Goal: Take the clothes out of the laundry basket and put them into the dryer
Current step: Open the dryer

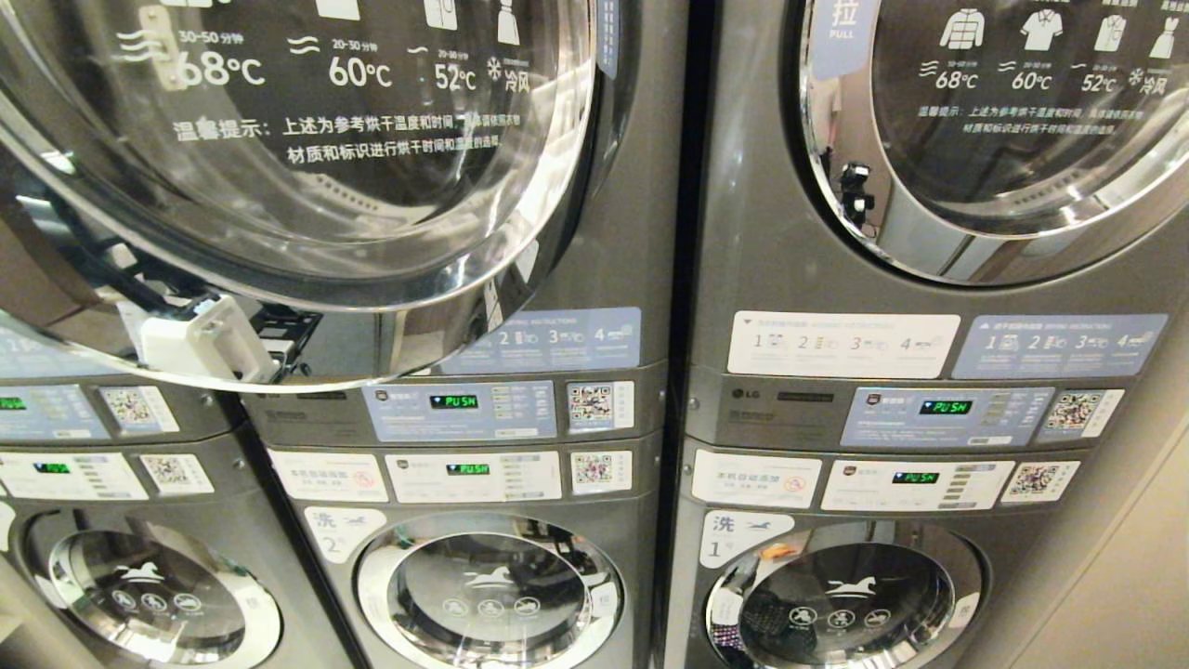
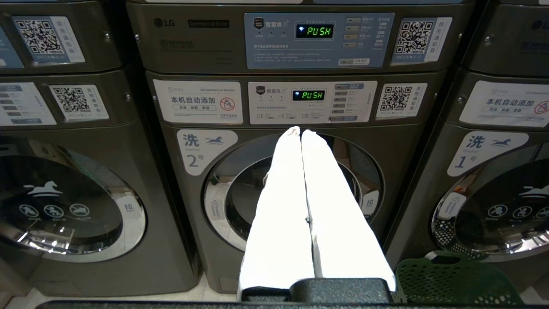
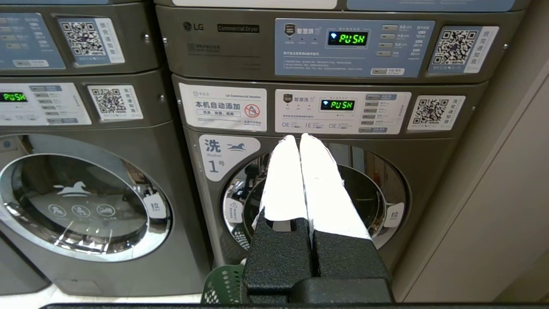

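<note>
Stacked grey LG machines fill the head view: a dryer on top and a washer below in each column. The upper left dryer door [image 1: 297, 177] stands swung open toward the camera, its glass printed with temperature marks, and a white latch block shows at its lower rim. The upper right dryer door [image 1: 1003, 130] sits flush against its machine. Neither arm appears in the head view.

The left claw [image 2: 299, 133] points level at the door of washer 2 [image 2: 291, 189], its two white fingers [image 2: 283, 206] pressed together along their length with nothing between them. The right claw [image 3: 297, 138] is likewise closed and empty, aimed at the door of washer 1 [image 3: 317, 193] in the rightmost column, beside a pale wall [image 3: 506, 206].

The laundry basket [image 2: 454, 279] (dark green plastic with a perforated wall) stands on the floor in front of washer 1, low between the two claws; only its rim and part of one side show in the left wrist view, and a small piece of it [image 3: 223, 285] shows in the right wrist view. Whether clothes lie in it cannot be told from these angles. Green "PUSH" readouts [image 2: 314, 31] glow on the control panels.
</note>
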You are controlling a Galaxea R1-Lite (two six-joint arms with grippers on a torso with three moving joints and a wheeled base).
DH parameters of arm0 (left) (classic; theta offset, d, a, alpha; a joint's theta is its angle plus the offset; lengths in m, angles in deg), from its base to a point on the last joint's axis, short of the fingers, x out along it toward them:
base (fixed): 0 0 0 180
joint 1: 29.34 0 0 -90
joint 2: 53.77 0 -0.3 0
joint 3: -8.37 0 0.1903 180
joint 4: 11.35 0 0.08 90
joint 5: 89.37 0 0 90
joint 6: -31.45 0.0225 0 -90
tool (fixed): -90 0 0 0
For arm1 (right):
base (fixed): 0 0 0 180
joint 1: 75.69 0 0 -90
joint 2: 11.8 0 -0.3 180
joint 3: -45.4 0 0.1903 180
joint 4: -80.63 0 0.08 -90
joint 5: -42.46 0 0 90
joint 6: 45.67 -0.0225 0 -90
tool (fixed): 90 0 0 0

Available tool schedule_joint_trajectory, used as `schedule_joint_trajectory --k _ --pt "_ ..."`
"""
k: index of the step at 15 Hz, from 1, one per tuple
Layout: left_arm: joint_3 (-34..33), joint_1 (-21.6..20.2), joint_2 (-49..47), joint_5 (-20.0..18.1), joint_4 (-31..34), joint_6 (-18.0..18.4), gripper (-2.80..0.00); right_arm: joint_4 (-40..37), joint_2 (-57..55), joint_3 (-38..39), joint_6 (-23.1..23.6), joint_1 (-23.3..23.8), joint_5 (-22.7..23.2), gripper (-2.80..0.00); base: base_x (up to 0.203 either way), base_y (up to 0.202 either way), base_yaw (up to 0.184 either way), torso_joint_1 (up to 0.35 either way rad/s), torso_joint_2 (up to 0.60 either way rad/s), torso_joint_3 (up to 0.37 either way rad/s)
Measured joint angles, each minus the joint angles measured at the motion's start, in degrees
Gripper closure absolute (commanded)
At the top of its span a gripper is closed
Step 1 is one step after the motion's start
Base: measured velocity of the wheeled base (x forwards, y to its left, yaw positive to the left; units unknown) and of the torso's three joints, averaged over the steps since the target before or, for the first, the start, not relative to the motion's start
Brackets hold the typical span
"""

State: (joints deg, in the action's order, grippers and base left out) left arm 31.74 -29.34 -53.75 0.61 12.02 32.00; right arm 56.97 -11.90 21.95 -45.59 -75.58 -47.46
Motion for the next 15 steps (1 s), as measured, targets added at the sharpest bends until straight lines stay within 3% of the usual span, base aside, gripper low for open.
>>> schedule_joint_trajectory --k 2,6,9,12,15 --pt "0.59 0.00 -0.01 -0.49 -1.32 1.08 0.00 0.05 0.00 -0.02 -0.04 0.00 0.00 0.00 0.000 0.000 0.000 0.000 0.00 0.000" --pt "15.06 0.10 -2.81 -1.80 -0.93 1.10 0.00 0.02 0.00 -0.02 -0.26 0.05 0.00 0.00 0.000 0.000 0.000 0.000 0.00 0.000" --pt "26.37 0.62 -12.91 3.01 -1.13 -2.25 0.00 0.05 0.00 -0.02 -0.26 0.00 0.00 0.00 0.000 0.000 0.000 0.000 0.00 0.000" --pt "34.01 0.90 -24.70 8.66 -6.00 -7.06 0.00 0.05 0.00 -0.02 -0.26 -0.01 0.00 0.00 0.000 0.000 0.000 0.000 0.00 0.000" --pt "37.54 1.05 -33.20 9.75 -12.38 -6.50 0.00 0.02 0.00 -0.02 -0.29 -0.04 0.00 0.00 0.000 0.000 0.000 0.000 0.00 0.000"
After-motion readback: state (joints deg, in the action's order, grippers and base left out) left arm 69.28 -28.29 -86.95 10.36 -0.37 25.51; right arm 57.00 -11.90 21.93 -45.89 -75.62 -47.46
